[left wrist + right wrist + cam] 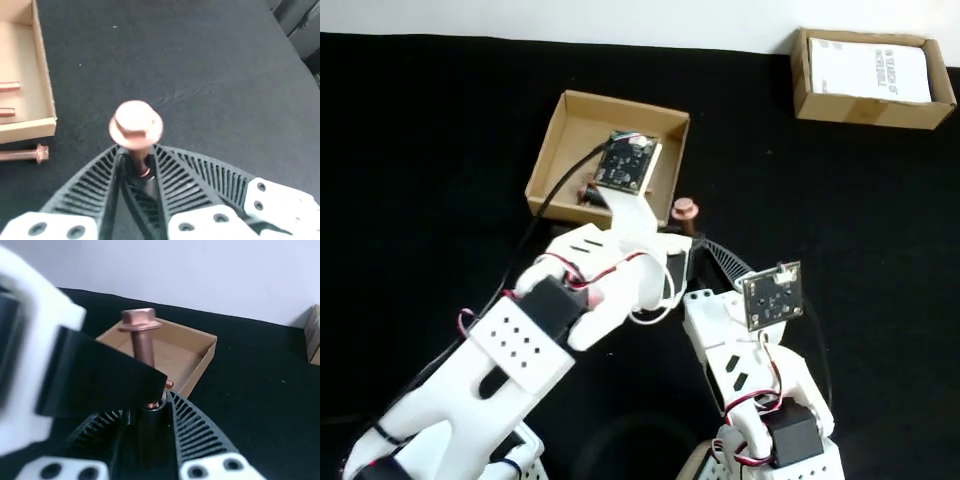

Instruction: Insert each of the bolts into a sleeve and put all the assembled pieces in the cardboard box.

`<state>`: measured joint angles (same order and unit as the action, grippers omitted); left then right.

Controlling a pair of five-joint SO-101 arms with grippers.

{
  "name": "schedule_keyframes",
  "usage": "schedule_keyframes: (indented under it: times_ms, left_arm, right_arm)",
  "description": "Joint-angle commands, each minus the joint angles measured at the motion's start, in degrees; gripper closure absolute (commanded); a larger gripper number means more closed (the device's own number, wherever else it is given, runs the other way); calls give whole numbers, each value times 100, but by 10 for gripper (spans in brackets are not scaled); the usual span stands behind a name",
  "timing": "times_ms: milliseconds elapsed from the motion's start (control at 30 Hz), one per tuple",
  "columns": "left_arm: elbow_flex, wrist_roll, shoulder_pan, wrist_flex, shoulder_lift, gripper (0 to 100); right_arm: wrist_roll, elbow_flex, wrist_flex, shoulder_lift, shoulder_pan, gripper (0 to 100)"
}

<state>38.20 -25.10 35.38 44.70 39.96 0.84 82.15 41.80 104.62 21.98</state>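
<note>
Looks like mid-insertion: right gripper (150,407) is clamped on the black sleeve (150,435), probably to keep it upright; left gripper (136,152) is closed on the bolt (136,125) low on its shank, likely to steer it down; bolt stands head-up at centre of the right wrist view, its shank meeting the sleeve's mouth; cardboard box (545,150) sits upper centre-left in the high view, just beside the bolt, with copper pieces (7,86) inside; spare bolt (25,154) lies outside the box wall, lower left in the left wrist view.

table (440,130) (black cover) | cardboard box (575,145) | loose bolt (22,155) beside it | second box (865,112)
</note>
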Motion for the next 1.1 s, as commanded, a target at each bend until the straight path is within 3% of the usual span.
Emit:
schedule_keyframes:
  times_ms: [0, 100, 167, 400, 567, 667, 800, 933, 1067]
  left_arm:
    - [-40, -26, 57, 281, 426, 812]
    - [-48, -26, 57, 730, 514, 710]
    - [-66, -18, 48, 993, 549, 710]
    - [-154, 0, -295, 1653, 708, 791]
    - [-637, 9, -708, 1864, 1692, 909]
    - [-936, 633, -708, 1864, 2431, 992]
    - [-963, 1415, -804, 1741, 3240, 992]
    - [-479, 1969, -1745, 1705, 3899, 992]
    - [514, 2057, -2976, 1688, 4620, 991]
  right_arm:
    - [35, -92, -136, 40, -233, 992]
    - [44, -92, -136, 40, -233, 992]
    - [44, -92, -136, 40, -233, 992]
    - [44, -127, -127, 40, -251, 992]
    - [-114, -312, -136, -22, -787, 992]
    - [-484, -330, -119, -22, -892, 992]
    - [-519, -681, -154, -251, -866, 992]
    - [-527, -1815, -145, -1437, -901, 992]
    - [-527, -3371, -119, -3231, -892, 992]
